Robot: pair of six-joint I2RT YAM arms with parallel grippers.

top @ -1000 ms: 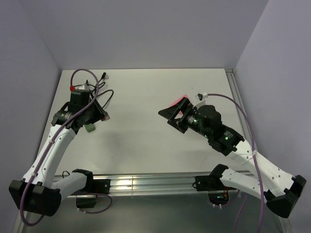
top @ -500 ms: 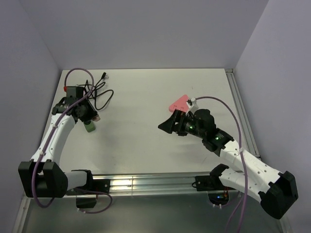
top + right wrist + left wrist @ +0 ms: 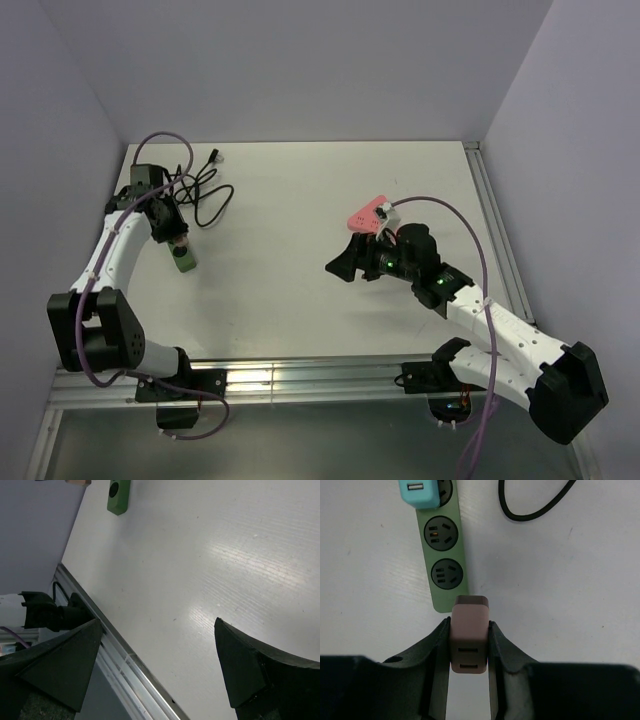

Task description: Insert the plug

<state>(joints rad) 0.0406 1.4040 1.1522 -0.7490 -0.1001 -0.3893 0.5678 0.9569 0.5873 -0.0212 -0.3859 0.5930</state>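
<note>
The left gripper [image 3: 469, 626] is gripping the pinkish-brown plug [image 3: 469, 642], its two fingers pressing against the plug's flat sides. The plug is sitting squarely between the fingers, its leading end projecting just past the fingertips. That end is lying over the near end of the green power strip [image 3: 445, 554], just short of the nearest socket. Whether the plug is touching the strip cannot be told. A teal plug [image 3: 420, 492] is occupying the strip's farthest visible socket. A black cable [image 3: 530, 516] is lying on the table [image 3: 300, 200] beside the strip. The right gripper [image 3: 157, 625] is standing wide open and holding nothing, well apart from the strip.
</note>
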